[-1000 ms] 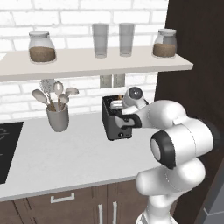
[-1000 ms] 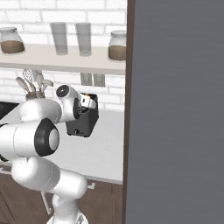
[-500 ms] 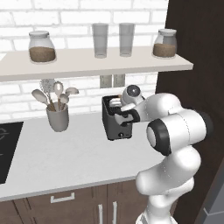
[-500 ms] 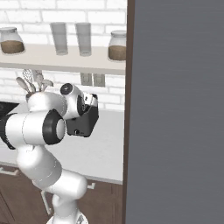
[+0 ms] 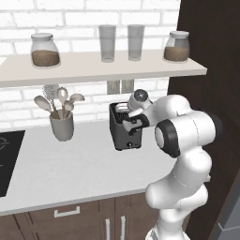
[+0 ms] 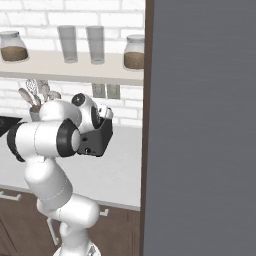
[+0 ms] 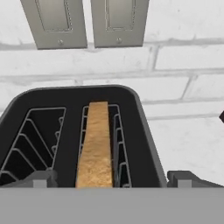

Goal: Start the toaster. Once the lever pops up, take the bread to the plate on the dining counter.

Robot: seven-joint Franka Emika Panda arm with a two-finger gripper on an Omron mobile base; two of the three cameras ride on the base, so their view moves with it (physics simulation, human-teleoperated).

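Right now, L base view: toaster (image 5: 123, 129) sits on the white worktop (image 5: 75, 168) below the shelf (image 5: 93, 68), w/ the crock (image 5: 62, 125) to its left, and the arm bends over it so the claw (image 5: 133, 123) hangs at its top. R base view: same toaster (image 6: 100, 137) partly hidden behind the arm. Hand view: bread (image 7: 95, 144) stands on edge in one toaster slot, other slot bare, wall outlets (image 7: 85, 22) behind; fingertips (image 7: 41, 179) sit wide apart, released, gripping nothing.
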